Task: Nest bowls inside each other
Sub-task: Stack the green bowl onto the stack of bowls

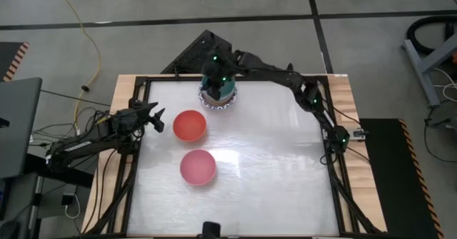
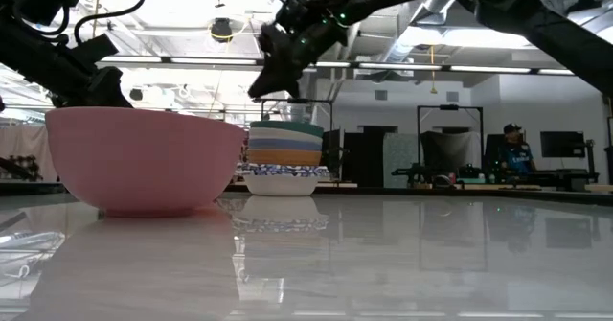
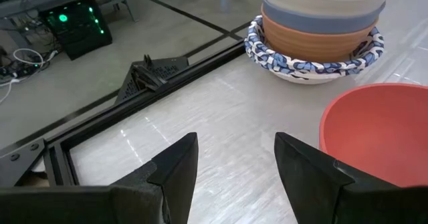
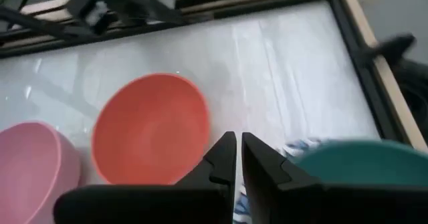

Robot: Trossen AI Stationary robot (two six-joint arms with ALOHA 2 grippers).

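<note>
A stack of nested bowls (image 1: 218, 96) stands near the table's far edge. A white bowl with a blue-patterned rim (image 3: 314, 63) is at the bottom, and a dark green bowl (image 4: 361, 164) is on top. My right gripper (image 4: 238, 138) hovers shut just above the stack (image 2: 284, 153), touching nothing. A red bowl (image 1: 189, 125) and a pink bowl (image 1: 198, 167) each rest upright on their bases, nearer to me and left of centre. My left gripper (image 3: 234, 140) stands open at the table's left edge, beside the red bowl (image 3: 381, 130), with nothing between its fingers.
The black frame rail (image 1: 136, 96) runs around the white table top. The table's right half (image 1: 285, 160) holds no objects. A dark keyboard-like object (image 1: 193, 53) lies on the floor beyond the far edge. A person (image 2: 517, 149) sits far off in the room behind.
</note>
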